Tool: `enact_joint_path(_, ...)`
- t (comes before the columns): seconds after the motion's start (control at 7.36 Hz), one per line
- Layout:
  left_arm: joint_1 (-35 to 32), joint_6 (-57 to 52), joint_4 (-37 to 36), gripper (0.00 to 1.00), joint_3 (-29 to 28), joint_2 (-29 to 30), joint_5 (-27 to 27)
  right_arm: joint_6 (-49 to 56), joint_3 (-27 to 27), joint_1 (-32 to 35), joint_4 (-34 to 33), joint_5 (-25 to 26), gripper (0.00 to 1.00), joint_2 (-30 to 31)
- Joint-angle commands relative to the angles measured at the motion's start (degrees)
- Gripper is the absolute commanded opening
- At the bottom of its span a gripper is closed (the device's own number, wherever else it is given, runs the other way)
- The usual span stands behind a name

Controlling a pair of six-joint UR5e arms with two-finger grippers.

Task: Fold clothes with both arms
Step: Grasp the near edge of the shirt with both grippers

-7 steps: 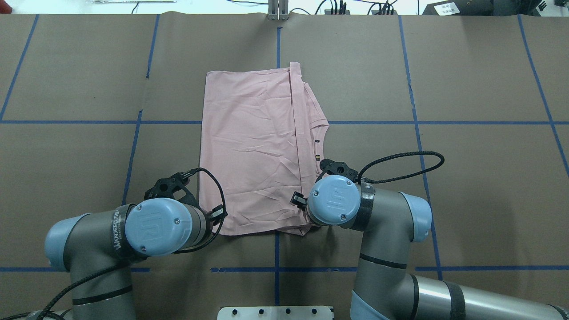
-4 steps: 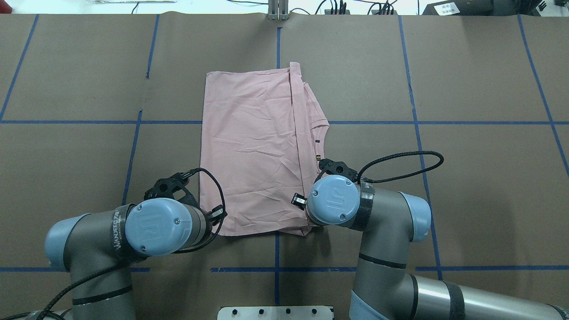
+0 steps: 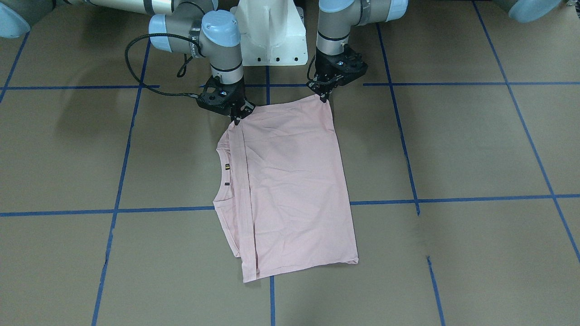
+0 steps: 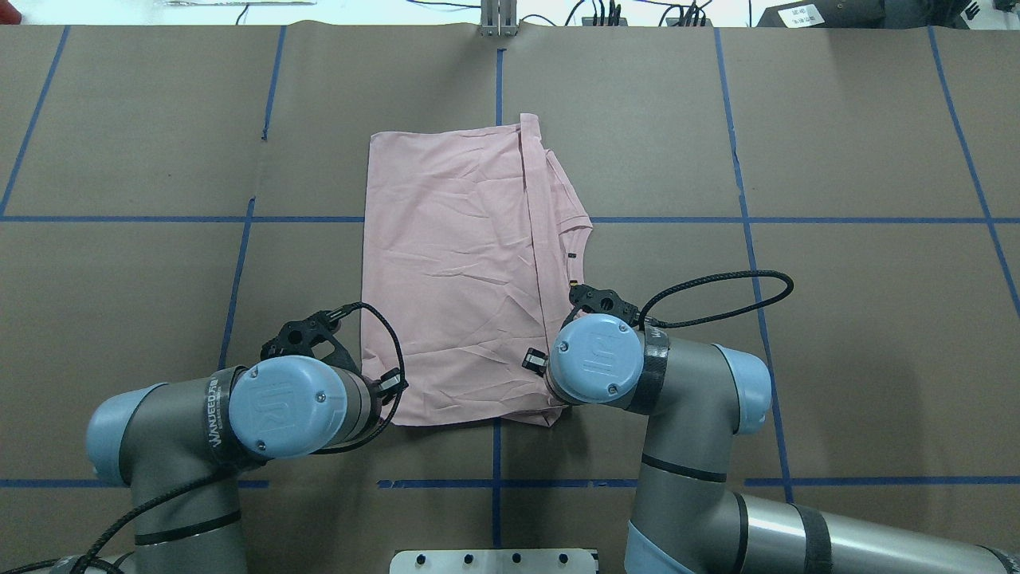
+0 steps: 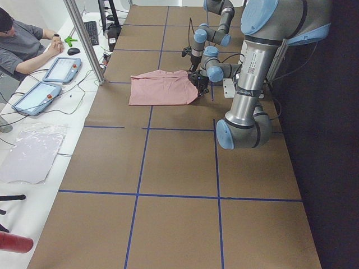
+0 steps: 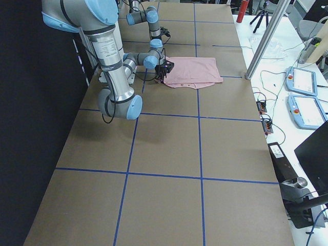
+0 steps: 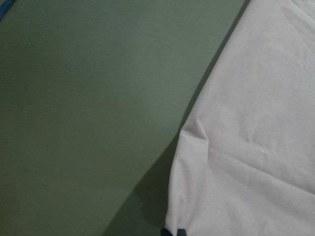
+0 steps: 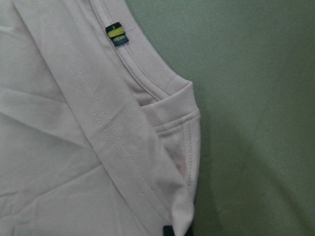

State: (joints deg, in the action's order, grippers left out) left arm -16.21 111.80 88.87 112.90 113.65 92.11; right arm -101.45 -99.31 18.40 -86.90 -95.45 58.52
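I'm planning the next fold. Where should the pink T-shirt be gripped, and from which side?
The T-shirt lies flat, already folded over; pinch its two corners nearest the robot, coming from the robot's side, so that short edge lifts evenly.

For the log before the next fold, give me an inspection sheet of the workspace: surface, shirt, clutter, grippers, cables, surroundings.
Surface: brown table with a blue tape grid.
Job's things: pink shirt, partly folded and lying flat, collar on the right arm's side.
Clutter: nothing seen.
Grippers: left gripper and right gripper each pinch a near corner of the shirt.
Cables: right cable loops out beside the shirt; left cable arcs over its edge.
Surroundings: operator and tablets across from the robot.
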Motion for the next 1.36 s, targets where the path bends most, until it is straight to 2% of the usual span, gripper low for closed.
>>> enact_joint_path(0.0,0.03,-0.09,0.69,0.0,-0.14,0.51,0.35,-0.5,-0.88,0.05,-0.12,0.26,0.0,-0.08)
enact_joint_path(0.54,1.17,-0.09,0.25,0.0,2.58,1.04,0.44,-0.24,-6.31,-0.03,-0.38,-0.09,0.0,1.68)
enact_joint_path(0.81,2.14,-0.09,-0.1,0.0,4.51,0.87,0.44,-0.24,-14.3,-2.49,-6.41,-0.35,0.0,4.05)
enact_joint_path(0.95,4.67,-0.35,-0.62,0.0,6.09,0.95,0.35,-0.33,-16.42,-4.06,-8.88,-0.26,0.0,4.05)
enact_joint_path(1.22,7.14,-0.97,-3.52,0.0,9.95,0.61,0.26,-0.24,-18.9,-5.13,-9.17,-0.52,0.0,5.1)
